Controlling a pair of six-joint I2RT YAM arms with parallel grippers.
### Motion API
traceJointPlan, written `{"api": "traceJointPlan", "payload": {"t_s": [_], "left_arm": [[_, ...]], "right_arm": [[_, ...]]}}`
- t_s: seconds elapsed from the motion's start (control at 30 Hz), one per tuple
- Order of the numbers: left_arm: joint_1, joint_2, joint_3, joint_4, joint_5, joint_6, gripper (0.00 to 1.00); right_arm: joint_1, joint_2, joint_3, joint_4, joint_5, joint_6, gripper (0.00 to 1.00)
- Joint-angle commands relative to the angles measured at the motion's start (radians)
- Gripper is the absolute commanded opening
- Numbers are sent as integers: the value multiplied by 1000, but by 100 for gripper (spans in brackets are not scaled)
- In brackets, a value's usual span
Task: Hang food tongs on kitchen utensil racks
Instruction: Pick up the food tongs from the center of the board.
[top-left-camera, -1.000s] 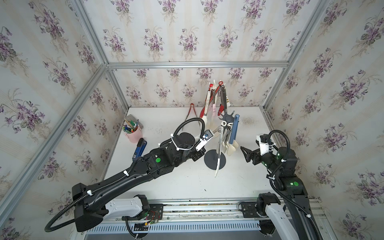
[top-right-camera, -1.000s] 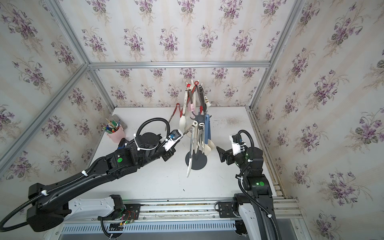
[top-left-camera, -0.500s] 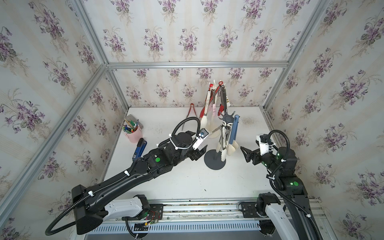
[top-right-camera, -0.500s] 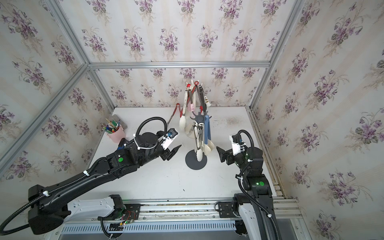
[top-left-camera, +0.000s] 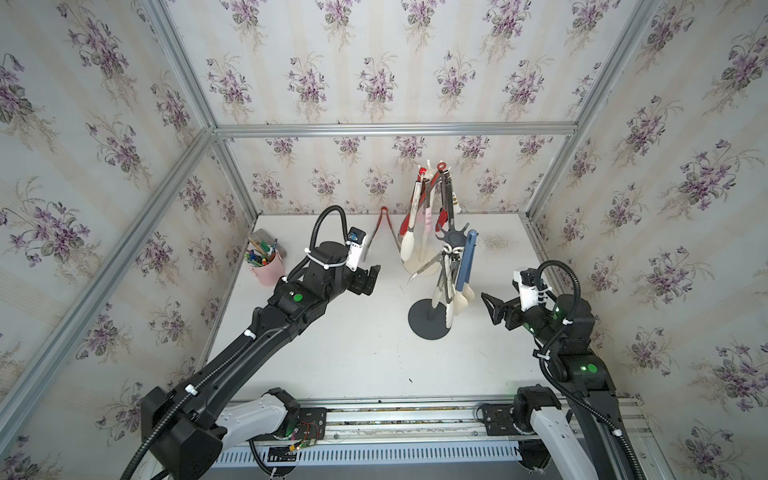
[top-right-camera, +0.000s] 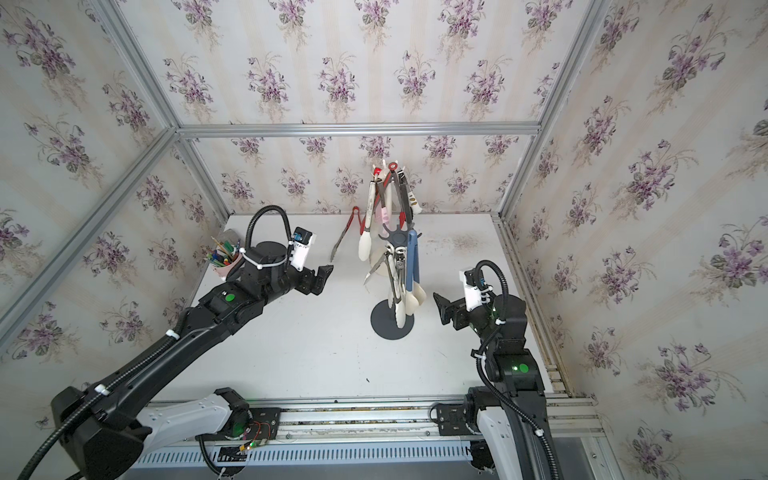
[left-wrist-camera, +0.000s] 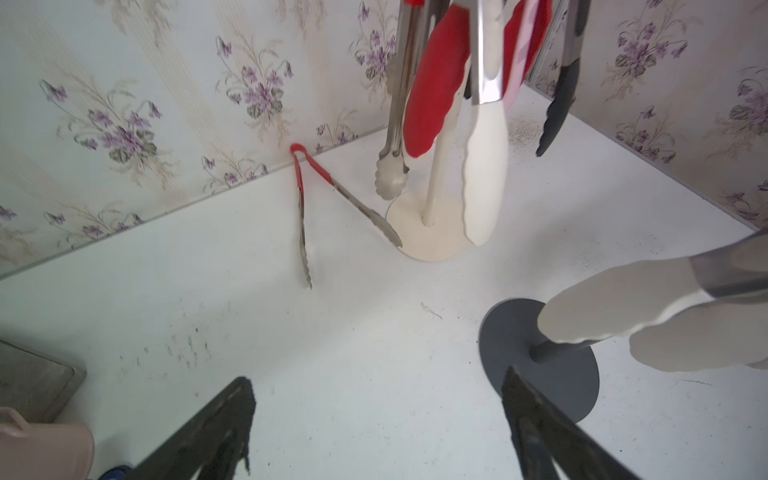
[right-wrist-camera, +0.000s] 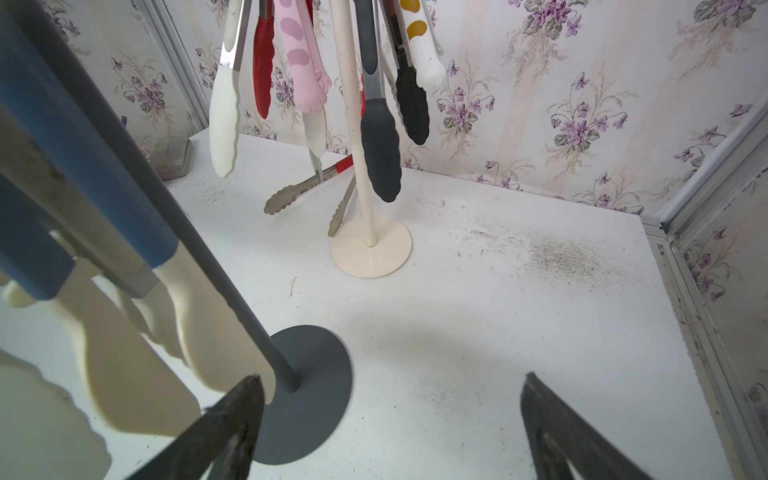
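Steel cream-tipped tongs (top-left-camera: 449, 316) now hang on the dark grey rack (top-left-camera: 419, 325); the left gripper (top-left-camera: 371, 279) has let go and drawn back, its jaws spread and empty. The right gripper (top-left-camera: 490, 309) is also spread and empty.

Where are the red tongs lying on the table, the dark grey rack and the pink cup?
red tongs (left-wrist-camera: 303, 232): left wrist view, on a steel arm.
dark grey rack (top-left-camera: 424, 326): a top view, on its round base.
pink cup (top-left-camera: 269, 272): a top view, on its side wall.

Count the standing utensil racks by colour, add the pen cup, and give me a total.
Cream-white pole rack with round flat base: 1
Dark grey pole rack with round flat base: 1
Pink cup of pens: 1
Total: 3
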Motion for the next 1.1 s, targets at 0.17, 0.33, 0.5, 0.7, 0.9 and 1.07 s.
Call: {"api": "traceJointPlan", "payload": {"t_s": [0.17,0.33,0.5,0.7,0.9,1.07], "left_arm": [[100,278,176,-133,63,-102,97],[103,461,336,-187,67,-103,94],[111,643,497,-241,43,-115,88],[129,854,675,-265,35,-131,83],[136,1022,838,-288,-16,-119,78],[160,1117,937,-293,-51,-120,75]], "right_arm": [[-1,-23,8,-4,10,49,96],[0,2,34,-9,-4,85,96],[-1,18,56,-23,-20,105,95],[-2,20,82,-51,-27,127,95],[-2,12,102,-80,-51,160,95],[-2,16,136,-96,-50,160,96]]}}
